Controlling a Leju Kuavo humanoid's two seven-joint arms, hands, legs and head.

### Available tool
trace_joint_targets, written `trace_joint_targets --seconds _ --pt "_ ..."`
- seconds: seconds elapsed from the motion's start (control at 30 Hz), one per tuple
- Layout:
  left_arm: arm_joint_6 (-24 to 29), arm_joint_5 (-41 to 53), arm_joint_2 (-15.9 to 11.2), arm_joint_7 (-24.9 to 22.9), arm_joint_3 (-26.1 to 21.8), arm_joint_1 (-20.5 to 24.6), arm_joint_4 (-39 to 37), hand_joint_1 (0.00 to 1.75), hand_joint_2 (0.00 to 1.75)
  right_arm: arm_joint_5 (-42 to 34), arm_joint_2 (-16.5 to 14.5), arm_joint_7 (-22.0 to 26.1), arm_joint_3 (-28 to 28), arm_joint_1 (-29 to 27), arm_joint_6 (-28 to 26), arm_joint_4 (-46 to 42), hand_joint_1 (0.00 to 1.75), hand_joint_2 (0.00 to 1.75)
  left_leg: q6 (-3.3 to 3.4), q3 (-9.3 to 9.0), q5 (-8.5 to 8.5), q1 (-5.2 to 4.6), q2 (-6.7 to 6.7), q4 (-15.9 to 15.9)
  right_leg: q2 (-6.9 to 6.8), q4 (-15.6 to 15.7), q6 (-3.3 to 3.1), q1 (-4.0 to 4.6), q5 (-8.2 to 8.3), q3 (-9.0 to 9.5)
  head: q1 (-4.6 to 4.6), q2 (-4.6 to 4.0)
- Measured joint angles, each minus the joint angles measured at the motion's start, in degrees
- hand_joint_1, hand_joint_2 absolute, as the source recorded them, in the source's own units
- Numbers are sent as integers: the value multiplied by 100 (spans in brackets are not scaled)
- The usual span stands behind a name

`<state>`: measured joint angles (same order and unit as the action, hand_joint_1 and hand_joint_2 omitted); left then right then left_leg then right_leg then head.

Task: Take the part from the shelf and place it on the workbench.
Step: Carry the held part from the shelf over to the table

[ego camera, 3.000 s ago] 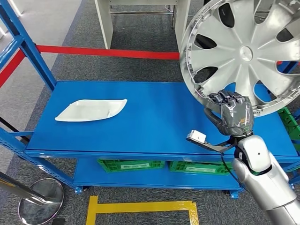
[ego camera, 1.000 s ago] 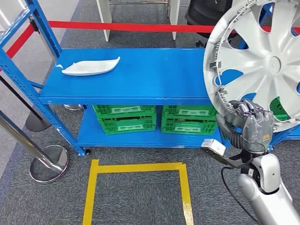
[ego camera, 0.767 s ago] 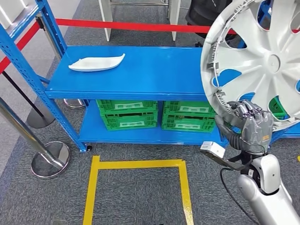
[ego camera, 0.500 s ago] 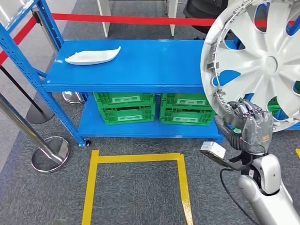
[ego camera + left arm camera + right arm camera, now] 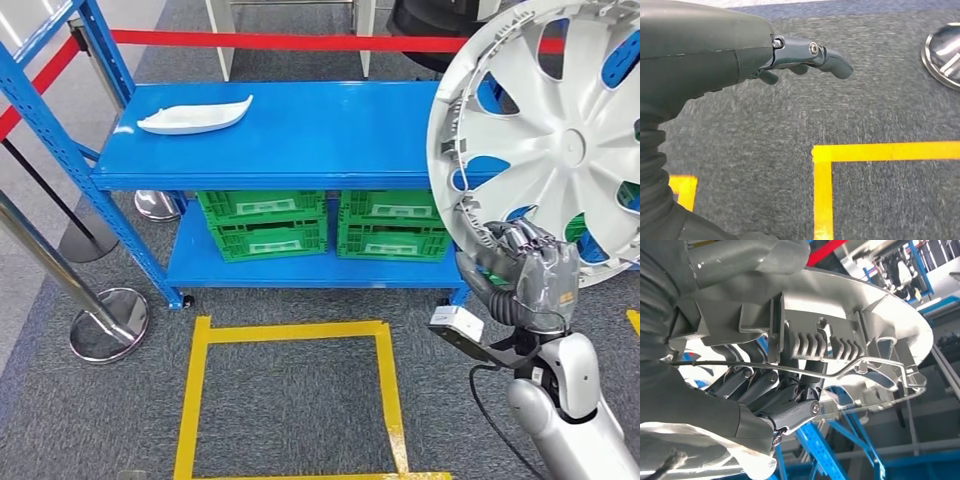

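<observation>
Hubcap: one, rim gripped by right hand; left hand empty, fingers apart; four green crates.

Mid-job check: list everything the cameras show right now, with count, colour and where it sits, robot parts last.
hubcap: one, silver, held up at the right in front of the shelf rack
white part: one, white, on the rack's top shelf, left end
shelf rack: one, blue, across the middle
crates: four, green, stacked in pairs on the lower shelf
floor tape: yellow outline on the grey carpet in front of the rack
barrier band: one, red, behind the rack
stanchion bases: two, chrome, on the floor at left
right hand: grey, grips the hubcap's lower rim
left hand: dark grey, hangs over the carpet, holding nothing
</observation>
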<state>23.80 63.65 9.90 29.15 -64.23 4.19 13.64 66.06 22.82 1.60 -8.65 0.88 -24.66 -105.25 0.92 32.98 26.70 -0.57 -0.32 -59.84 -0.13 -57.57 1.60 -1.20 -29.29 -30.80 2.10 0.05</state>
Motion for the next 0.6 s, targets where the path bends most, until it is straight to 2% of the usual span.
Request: trace_joint_targets --seconds 0.07,0.13,0.2,0.27,0.3,0.33,0.37,0.4,0.47,0.5,0.53,0.6 --pt "2 5 1 -3 0 -5 -1 0 175 -71 4 14 -2 -4 56 -22 175 175 15 -17 12 -12 -3 110 1 19 66 -4 36 -25 0 0" --pt "5 11 3 -9 -1 2 1 0 175 -70 17 17 0 -13 80 -41 175 175 67 -41 -10 17 -4 232 -1 -45 116 -3 -45 -95 10 0" --pt "13 22 7 -16 -2 9 1 0 175 -35 30 23 -1 -19 82 -58 175 175 133 -46 -46 38 -21 317 2 -529 139 -1 -354 -330 34 1" --pt "19 34 13 -22 -2 -2 0 0 175 27 33 40 -5 -25 74 -70 175 175 158 -17 -66 24 -56 313 6 -1303 154 0 -685 -657 49 0" --pt "20 41 16 -24 -2 -9 -1 0 175 64 33 47 -7 -31 68 -73 175 175 159 -8 -72 17 -80 305 6 -1539 160 0 -734 -755 49 -1" --pt "20 45 17 -25 -1 -13 -1 0 175 102 33 50 -8 -36 63 -78 175 175 156 -3 -78 14 -112 296 7 -1570 162 0 -675 -757 50 -1" --pt "21 49 17 -26 -1 -14 -1 0 175 131 33 49 -8 -42 59 -88 175 175 152 -2 -82 13 -152 283 16 -1366 159 -1 -513 -646 50 -1" --pt "21 52 19 -24 -1 -12 -1 0 175 154 34 45 -8 -47 55 -102 175 175 145 1 -84 14 -197 264 62 -978 152 -8 -297 -445 50 -1" --pt "21 54 21 -2 -1 -1 0 0 175 183 38 40 -6 -64 46 -142 175 175 109 55 -97 4 -289 202 292 -257 145 -34 -66 -72 46 0" --pt "20 52 23 28 -1 4 0 0 175 199 45 41 -4 -83 33 -168 175 175 76 105 -116 4 -341 171 381 -75 142 -42 -43 16 44 0" --pt "21 50 24 71 -1 4 0 0 175 216 54 42 -3 -104 18 -196 175 175 35 157 -143 7 -395 151 422 -39 138 -43 -72 30 43 1" --pt "34 45 19 178 -1 -12 -1 0 175 247 70 40 0 -137 -16 -259 175 175 -41 226 -182 16 -491 129 308 -43 90 -50 -36 8 44 0"
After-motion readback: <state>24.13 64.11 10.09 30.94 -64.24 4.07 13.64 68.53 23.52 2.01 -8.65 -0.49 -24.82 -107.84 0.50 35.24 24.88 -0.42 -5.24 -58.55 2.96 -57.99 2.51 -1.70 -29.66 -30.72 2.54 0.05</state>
